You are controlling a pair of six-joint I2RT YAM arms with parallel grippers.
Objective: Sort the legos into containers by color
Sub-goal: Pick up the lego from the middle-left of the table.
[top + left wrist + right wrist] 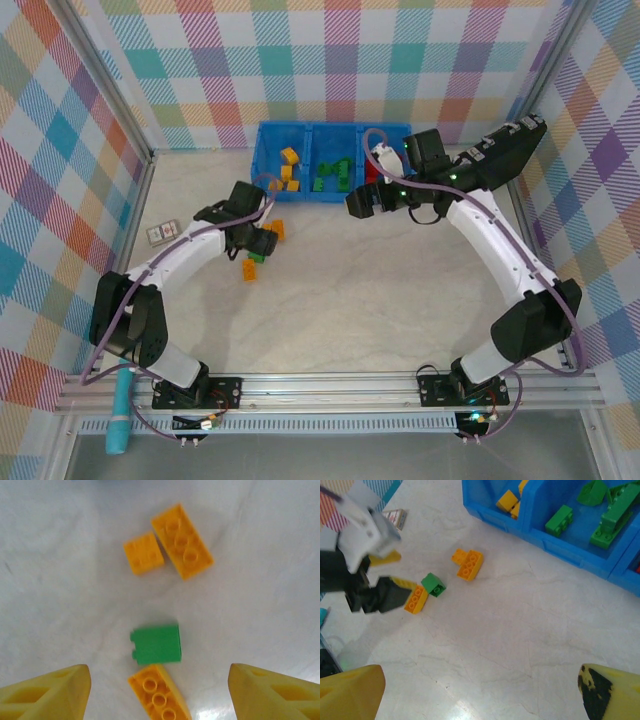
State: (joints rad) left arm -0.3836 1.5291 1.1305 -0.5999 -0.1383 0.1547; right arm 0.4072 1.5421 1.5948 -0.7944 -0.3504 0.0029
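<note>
The left gripper (159, 674), jaws wide and empty, hangs over a green brick (156, 644) and an orange brick (160, 697) just beside it. Both lie on the table (260, 605), near the blue tray (260, 150) at its far edge. The right gripper (480, 690) is spread wide, empty. The bricks are probably light, rigid and slick, so pinch the flat side walls.

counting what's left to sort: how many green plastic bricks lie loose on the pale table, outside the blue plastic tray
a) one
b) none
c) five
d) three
a, a single green plastic brick lies on the pale table, and the other loose ones around it are yellow-orange plastic bricks
</note>
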